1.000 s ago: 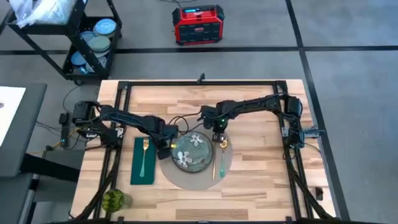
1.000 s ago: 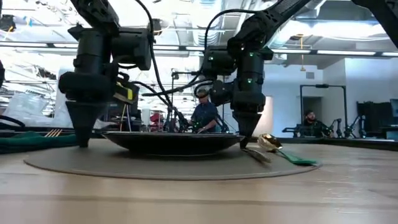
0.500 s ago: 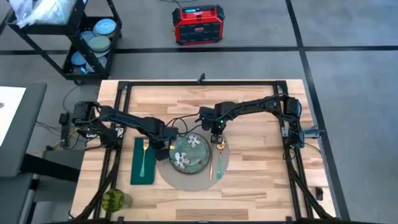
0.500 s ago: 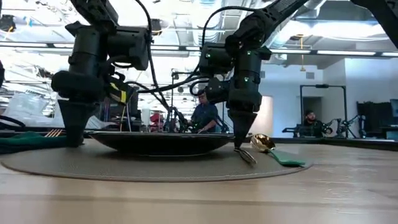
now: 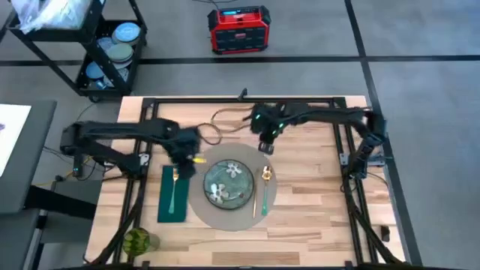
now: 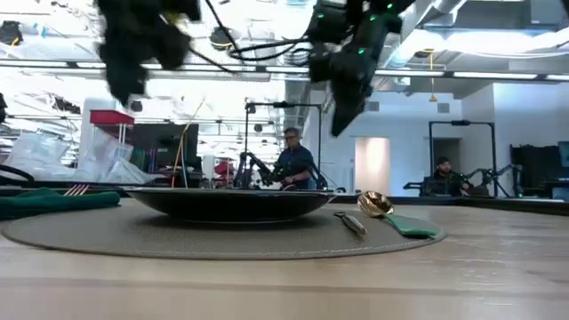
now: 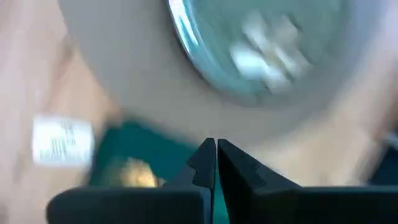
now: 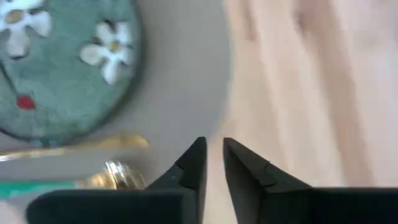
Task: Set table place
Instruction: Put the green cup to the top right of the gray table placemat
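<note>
- Two end effectors, both raised off the tabletop [image 5: 315, 217] and empty.
- The left end effector [image 5: 184, 154] hangs above the napkin's top end, at about ten o'clock from the plate; its wrist view shows the fingers [image 7: 205, 163] pressed together, holding nothing.
- The right end effector [image 5: 265, 145] hangs at about one o'clock from the plate, just past the placemat's edge; its fingers [image 8: 194, 167] stand a narrow slit apart, nothing between them.
- One round grey placemat [image 5: 211, 217] lies near the tabletop's middle.
- One dark floral plate [image 5: 229, 183] sits centred on the placemat.
- One gold spoon [image 5: 265, 187] and one gold knife [image 5: 256, 201] lie side by side on the placemat at three o'clock of the plate.
- One green napkin [image 5: 172, 204] lies at nine o'clock, just beside the placemat, carrying one gold fork [image 5: 174, 186].
- One green glass [image 5: 138, 241] stands at the tabletop's near left corner.
</note>
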Controlling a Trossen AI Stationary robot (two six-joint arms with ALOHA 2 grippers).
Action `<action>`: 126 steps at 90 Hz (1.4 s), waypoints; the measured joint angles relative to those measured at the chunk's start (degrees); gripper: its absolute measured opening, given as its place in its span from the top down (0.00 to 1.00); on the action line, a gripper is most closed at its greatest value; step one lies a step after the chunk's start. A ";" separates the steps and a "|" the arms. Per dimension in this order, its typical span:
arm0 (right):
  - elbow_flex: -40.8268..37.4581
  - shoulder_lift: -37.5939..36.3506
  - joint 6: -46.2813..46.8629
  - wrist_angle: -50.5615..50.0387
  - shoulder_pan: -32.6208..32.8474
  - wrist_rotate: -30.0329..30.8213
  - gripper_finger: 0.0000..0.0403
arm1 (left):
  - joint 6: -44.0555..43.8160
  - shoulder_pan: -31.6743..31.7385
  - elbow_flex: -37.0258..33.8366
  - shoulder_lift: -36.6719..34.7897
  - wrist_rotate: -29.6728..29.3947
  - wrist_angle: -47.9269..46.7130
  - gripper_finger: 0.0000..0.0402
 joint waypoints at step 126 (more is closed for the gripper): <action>-0.02 -4.56 20.15 1.68 10.33 2.42 0.57 | -40.61 -70.86 -3.35 -9.94 -19.63 13.30 1.00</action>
